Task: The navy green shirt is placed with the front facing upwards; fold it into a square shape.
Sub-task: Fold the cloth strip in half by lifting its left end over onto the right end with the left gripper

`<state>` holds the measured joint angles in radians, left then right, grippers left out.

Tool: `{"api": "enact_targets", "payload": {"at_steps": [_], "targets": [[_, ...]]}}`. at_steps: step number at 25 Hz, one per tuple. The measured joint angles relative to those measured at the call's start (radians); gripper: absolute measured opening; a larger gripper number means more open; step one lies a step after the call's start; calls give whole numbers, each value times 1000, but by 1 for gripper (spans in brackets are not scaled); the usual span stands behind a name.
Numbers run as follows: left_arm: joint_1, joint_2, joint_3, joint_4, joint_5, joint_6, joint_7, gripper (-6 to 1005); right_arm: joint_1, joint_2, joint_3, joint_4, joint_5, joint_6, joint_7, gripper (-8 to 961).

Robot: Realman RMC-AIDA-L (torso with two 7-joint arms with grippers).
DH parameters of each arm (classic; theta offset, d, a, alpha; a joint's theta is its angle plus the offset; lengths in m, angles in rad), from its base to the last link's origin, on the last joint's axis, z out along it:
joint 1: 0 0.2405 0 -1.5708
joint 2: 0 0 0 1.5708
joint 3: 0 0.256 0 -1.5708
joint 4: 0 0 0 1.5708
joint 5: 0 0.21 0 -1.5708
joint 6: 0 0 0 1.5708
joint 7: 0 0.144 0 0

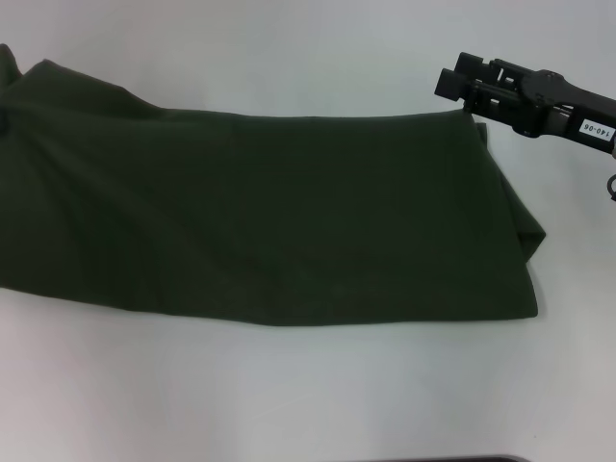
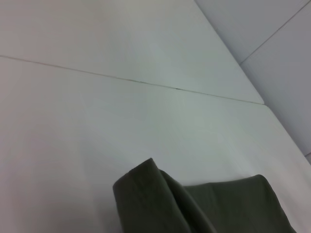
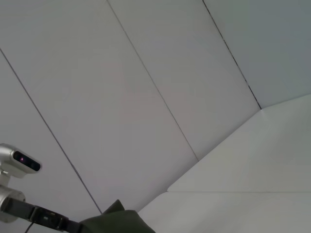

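The navy green shirt (image 1: 269, 221) lies across the table as a long dark olive band, plain side up, with no lettering showing. My right gripper (image 1: 470, 101) is at the shirt's far right corner and holds no cloth. A raised bit of the shirt shows in the right wrist view (image 3: 119, 221). My left gripper is off the left edge of the head view, where the shirt's left end (image 1: 12, 77) rises out of the picture. A raised fold of the shirt shows close up in the left wrist view (image 2: 160, 194), held at that end.
The white table (image 1: 289, 395) has bare surface in front of and behind the shirt. A panelled wall (image 3: 146, 73) stands behind the table. The left arm's wrist camera (image 3: 17, 162) shows in the right wrist view.
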<state>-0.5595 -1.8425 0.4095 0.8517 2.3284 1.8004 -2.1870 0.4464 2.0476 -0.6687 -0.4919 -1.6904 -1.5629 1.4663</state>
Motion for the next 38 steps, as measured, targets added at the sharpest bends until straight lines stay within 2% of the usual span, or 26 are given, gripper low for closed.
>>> {"api": "enact_targets", "payload": {"at_steps": [4,7,14,19,20,21,23,28,30,33,38], "targets": [[-6,-17,1,5,-10,23,-8,23,0,0,0,-1,-2,0,0,713],[-22,-43,4,6,-24,43,-8,24,-2,-1,0,-5,-3,0,0,714],[-82,-132,13,10,-71,88,-5,28,-14,-15,16,-13,-1,-2,3,711],[-113,-191,32,6,-113,103,-7,36,-43,-32,82,-14,-1,-35,8,706],[-113,-191,32,6,-113,103,-7,37,-52,-36,103,-14,0,-38,8,706],[-116,-200,38,5,-128,105,-7,38,-62,-41,122,-15,0,-41,8,706],[-131,-244,73,-1,-173,100,-9,41,-82,-52,156,-19,0,-51,11,706],[-178,-312,102,-10,-189,70,-10,49,-122,-79,211,-24,0,-96,17,707],[-200,-326,117,-50,-203,42,-8,51,-134,-88,228,-24,-2,-116,21,707],[-237,-324,194,-181,-286,-53,20,56,-152,-100,248,-24,-5,-143,27,707],[-266,-327,290,-247,-361,-133,42,63,-177,-110,256,-24,-7,-173,32,707]]}}
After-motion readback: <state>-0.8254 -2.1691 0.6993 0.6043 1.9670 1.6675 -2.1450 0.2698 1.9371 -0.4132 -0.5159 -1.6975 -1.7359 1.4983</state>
